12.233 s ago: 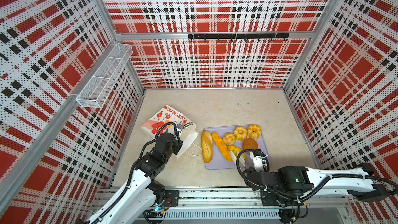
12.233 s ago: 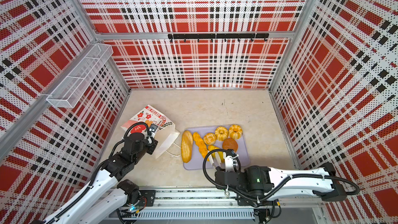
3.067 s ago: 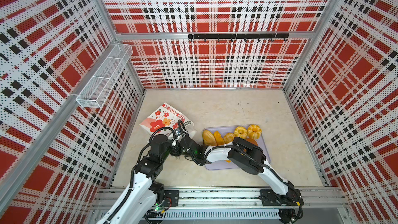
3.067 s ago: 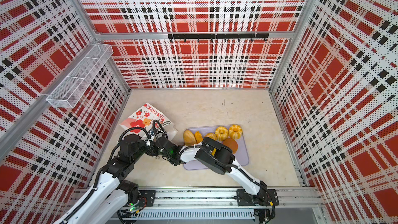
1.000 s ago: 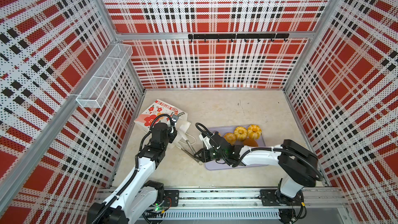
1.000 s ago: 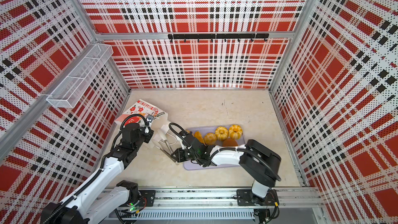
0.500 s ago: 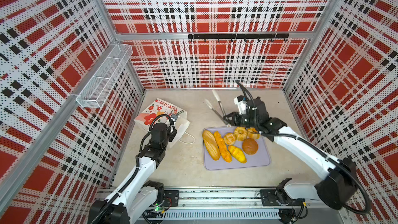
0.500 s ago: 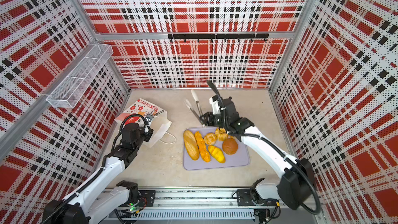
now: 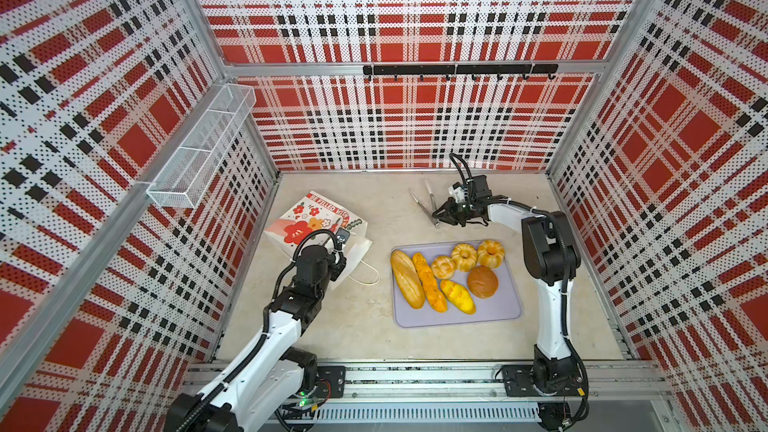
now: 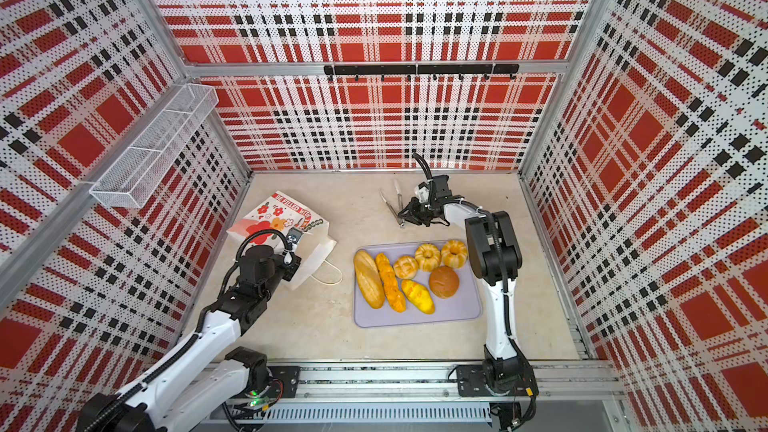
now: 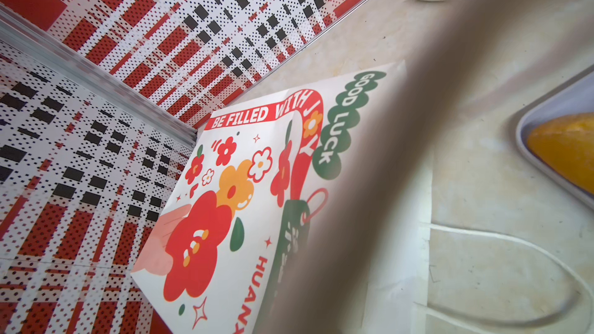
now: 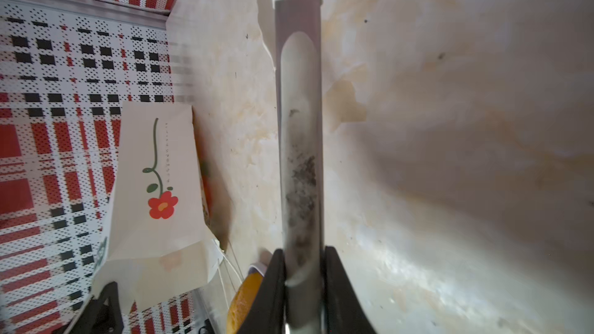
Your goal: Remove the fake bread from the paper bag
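Shows the fake bread [image 9: 407, 280], seven pieces in view, laid out on the lavender tray [image 9: 498, 309] just toward 4 o'clock from the middle of the table [image 9: 332, 334], clear of the paper bag [image 9: 309, 218] tipped on its side at 10 o'clock. Catches the left gripper [image 9: 338, 272] closed at the bag's mouth, with any pinch on the paper impossible to tell. Finds the right gripper [image 12: 302, 253] at 12 o'clock beyond the tray, clamped around metal tongs [image 12: 300, 123]

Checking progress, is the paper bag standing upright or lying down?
Lying down: the paper bag shows its flowered face upward in both top views.
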You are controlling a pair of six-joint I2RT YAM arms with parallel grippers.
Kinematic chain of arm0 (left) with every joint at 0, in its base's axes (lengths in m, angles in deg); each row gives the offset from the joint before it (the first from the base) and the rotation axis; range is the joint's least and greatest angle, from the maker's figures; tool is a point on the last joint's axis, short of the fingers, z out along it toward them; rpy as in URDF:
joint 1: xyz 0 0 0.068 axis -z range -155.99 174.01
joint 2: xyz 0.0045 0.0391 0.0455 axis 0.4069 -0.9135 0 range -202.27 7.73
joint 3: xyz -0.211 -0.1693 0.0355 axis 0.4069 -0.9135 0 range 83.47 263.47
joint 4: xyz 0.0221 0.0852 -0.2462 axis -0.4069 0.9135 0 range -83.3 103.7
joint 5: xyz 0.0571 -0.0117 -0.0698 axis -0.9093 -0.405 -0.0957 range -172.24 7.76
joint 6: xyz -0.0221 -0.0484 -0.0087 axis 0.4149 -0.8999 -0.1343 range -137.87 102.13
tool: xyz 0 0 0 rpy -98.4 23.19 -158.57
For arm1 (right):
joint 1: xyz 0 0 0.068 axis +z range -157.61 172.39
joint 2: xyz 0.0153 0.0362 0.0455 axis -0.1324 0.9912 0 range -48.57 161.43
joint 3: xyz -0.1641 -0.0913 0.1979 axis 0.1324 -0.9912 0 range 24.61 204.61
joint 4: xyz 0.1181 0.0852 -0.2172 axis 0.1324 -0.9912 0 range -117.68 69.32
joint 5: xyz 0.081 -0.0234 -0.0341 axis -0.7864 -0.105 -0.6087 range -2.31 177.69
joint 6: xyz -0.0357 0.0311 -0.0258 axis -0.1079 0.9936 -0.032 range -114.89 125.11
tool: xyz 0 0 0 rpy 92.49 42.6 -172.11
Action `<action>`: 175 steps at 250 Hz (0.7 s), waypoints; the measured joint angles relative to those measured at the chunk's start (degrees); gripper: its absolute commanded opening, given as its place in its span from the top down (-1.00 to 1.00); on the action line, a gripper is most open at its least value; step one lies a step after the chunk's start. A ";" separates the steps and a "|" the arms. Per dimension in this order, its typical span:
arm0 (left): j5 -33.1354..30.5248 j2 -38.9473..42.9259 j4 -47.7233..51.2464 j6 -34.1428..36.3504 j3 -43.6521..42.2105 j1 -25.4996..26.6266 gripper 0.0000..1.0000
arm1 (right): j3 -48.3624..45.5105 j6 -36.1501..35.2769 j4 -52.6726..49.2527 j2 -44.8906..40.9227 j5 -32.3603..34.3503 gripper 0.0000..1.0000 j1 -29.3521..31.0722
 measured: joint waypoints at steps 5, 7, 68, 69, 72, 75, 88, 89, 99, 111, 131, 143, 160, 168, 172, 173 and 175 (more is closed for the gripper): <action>-0.22 0.00 0.00 0.11 0.00 0.24 1.00 | 0.70 -0.17 -0.22 0.26 0.17 -0.11 0.02; -0.24 0.00 0.00 0.13 0.00 0.33 1.00 | 0.98 0.15 -0.39 0.35 0.15 -0.12 0.02; -1.51 0.02 -0.04 0.96 -0.50 1.97 1.00 | 6.93 -6.62 -9.66 0.57 7.04 -0.44 -1.29; -1.51 0.02 -0.04 0.96 -0.52 1.97 1.00 | 6.99 -6.78 -9.86 0.57 7.21 -0.44 -1.29; -1.51 0.02 -0.04 0.96 -0.52 1.97 1.00 | 7.21 -7.19 -10.45 0.57 7.80 -0.46 -1.29; -1.51 0.02 -0.04 0.98 -0.52 1.99 1.00 | 7.61 -7.89 -11.28 0.55 8.39 -0.50 -1.31; -1.53 0.00 -0.11 0.98 -0.55 2.14 1.00 | 8.96 -10.34 -14.25 0.55 11.41 -0.61 -1.38; -1.55 0.02 -0.11 0.98 -0.55 2.14 1.00 | 9.05 -10.36 -14.47 0.55 11.65 -0.61 -1.38; -1.60 0.00 -0.22 0.98 -0.55 2.19 1.00 | 9.94 -12.31 -16.35 0.42 13.97 -0.62 -1.07; -1.62 0.00 -0.31 0.98 -0.55 2.19 1.00 | 10.78 -14.21 -18.18 0.15 16.96 -0.73 -0.33; -1.62 -0.09 -0.37 0.98 -0.55 2.19 1.00 | 11.67 -15.96 -20.02 -0.39 21.64 -1.00 2.08; -1.62 -0.17 -0.46 0.98 -0.55 2.21 1.00 | 12.13 -16.98 -20.41 -0.46 24.24 -1.00 3.93; -1.60 -0.31 -0.50 0.96 -0.55 2.23 1.00 | 12.68 -17.57 -20.61 -0.46 27.58 -1.00 6.97; -1.60 -0.35 -0.52 0.96 -0.57 2.23 1.00 | 12.87 -17.57 -20.59 -0.46 28.85 -0.99 8.13; -1.62 -0.35 -0.52 0.96 -0.59 2.23 1.00 | 12.98 -17.57 -20.61 -0.44 29.40 -0.98 8.57; -1.62 -0.35 -0.52 0.96 -0.59 2.23 1.00 | 13.05 -17.55 -20.63 -0.42 29.57 -0.98 8.68; -1.62 -0.35 -0.52 0.96 -0.59 2.23 1.00 | 13.25 -17.55 -20.74 -0.37 29.86 -0.98 9.14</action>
